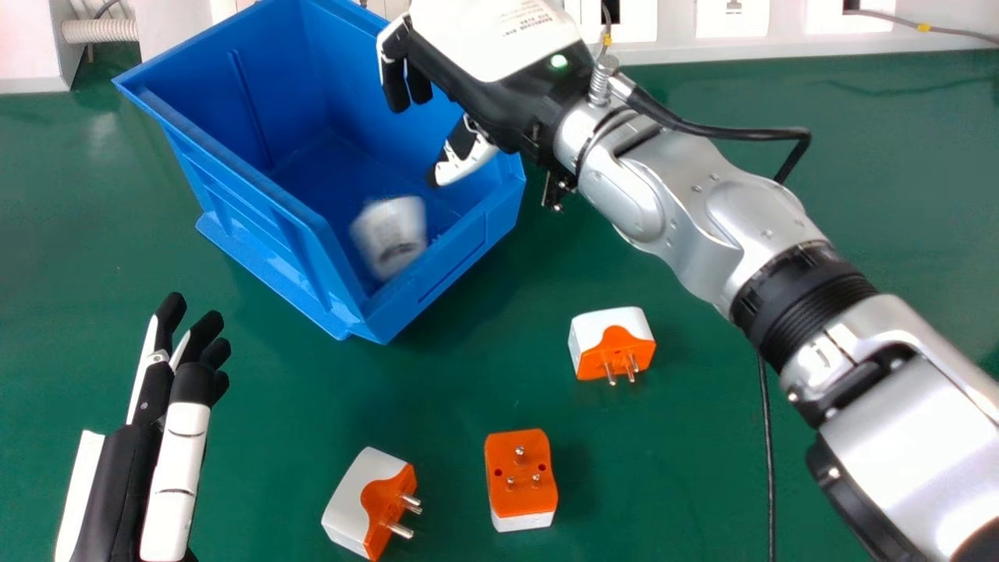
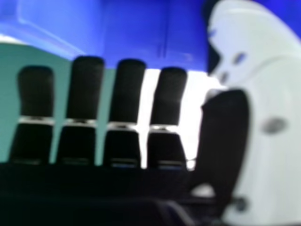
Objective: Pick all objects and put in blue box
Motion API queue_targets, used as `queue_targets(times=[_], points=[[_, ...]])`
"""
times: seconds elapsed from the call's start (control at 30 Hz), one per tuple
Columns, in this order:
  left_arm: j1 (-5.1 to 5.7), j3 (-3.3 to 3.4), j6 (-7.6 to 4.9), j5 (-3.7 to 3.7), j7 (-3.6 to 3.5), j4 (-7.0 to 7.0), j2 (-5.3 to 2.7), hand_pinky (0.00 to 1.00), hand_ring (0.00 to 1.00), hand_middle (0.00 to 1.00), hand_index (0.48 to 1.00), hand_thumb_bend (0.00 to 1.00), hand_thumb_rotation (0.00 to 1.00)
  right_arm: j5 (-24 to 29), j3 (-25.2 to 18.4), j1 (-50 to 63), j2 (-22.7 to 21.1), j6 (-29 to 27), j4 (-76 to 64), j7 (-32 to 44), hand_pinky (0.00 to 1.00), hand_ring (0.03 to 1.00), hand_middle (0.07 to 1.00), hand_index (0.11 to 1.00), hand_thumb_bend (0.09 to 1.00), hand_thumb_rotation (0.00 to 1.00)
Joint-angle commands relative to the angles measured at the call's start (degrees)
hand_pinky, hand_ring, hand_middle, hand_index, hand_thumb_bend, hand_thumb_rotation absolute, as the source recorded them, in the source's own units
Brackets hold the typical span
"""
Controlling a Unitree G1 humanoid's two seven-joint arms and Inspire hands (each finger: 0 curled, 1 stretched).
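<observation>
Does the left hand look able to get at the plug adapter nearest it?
Probably yes: nothing stands between the left hand and that adapter, and the hand is open and empty, though its reach is hard to judge.

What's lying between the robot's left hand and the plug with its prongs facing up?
In the head view, another white and orange plug lies on the green table between the left hand and that plug.
</observation>
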Motion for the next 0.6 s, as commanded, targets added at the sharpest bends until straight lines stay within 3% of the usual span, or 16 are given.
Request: queue_targets(times=[0.0, 0.23, 0.37, 0.57], points=[[0.72, -0.26, -0.99, 0.25, 0.21, -1.14, -0.18, 0.94, 0.94, 0.95, 0.982, 0.70, 0.94, 0.3, 0.3, -4.5, 1.1, 0.5, 1.7, -1.9, 0.35, 0.438, 0.534, 0.504, 0.492, 0.00], [1.66, -1.23, -1.18, 0.80, 0.37, -2.11, -0.54, 0.94, 0.94, 0.95, 0.982, 0.70, 0.94, 0.9, 0.9, -8.6, 4.2, 2.8, 9.2, -3.0, 0.34, 0.437, 0.538, 0.505, 0.492, 0.00], [2.13, -1.25, -1.45, 1.00, 0.41, -2.09, -0.40, 0.94, 0.94, 0.95, 0.982, 0.70, 0.94, 1.1, 1.1, -9.4, 4.7, 3.8, 10.9, -3.8, 0.34, 0.437, 0.538, 0.503, 0.493, 0.00], [1.95, -1.10, -1.28, 0.63, 0.33, -1.65, -0.21, 0.94, 0.94, 0.95, 0.980, 0.70, 0.94, 2.6, 0.1, -8.5, 4.4, 3.7, 11.0, -3.3, 0.35, 0.436, 0.535, 0.496, 0.494, 0.00]])
